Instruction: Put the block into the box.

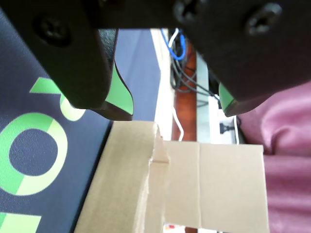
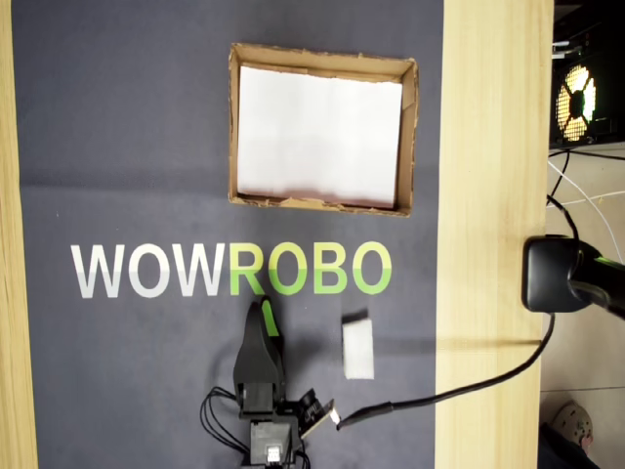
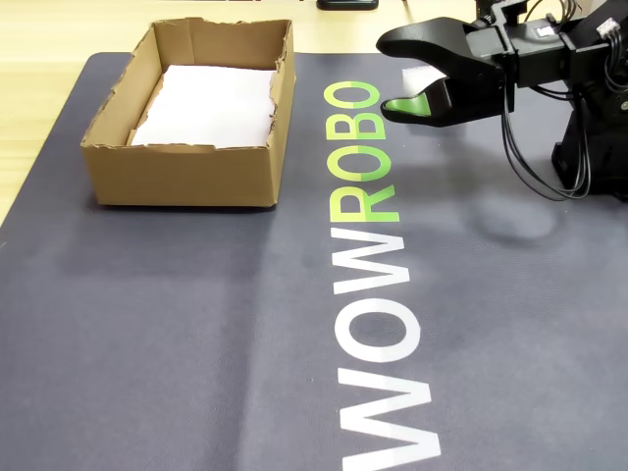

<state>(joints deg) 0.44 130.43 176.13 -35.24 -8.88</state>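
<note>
The block (image 2: 358,349), a small white foam chunk, lies on the dark mat below the last letters of the lettering in the overhead view, to the right of my gripper (image 2: 262,318) and apart from it. In the fixed view the block is partly hidden. The box (image 2: 232,127) is a shallow brown cardboard tray lined with a white sheet, at the mat's top; it holds nothing but the sheet. In the fixed view my gripper (image 3: 391,74) hovers above the mat, open and empty, pointing toward the box (image 3: 177,177). The wrist view shows the gripper (image 1: 175,111) spread wide, with the box (image 1: 218,184) wall just beyond.
A dark mat with WOWROBO lettering (image 2: 234,270) covers the wooden table (image 2: 488,195). A black camera (image 2: 552,274) with its cable sits at the right edge of the overhead view. Cables (image 1: 182,73) and pink cloth (image 1: 286,145) lie beyond the box in the wrist view.
</note>
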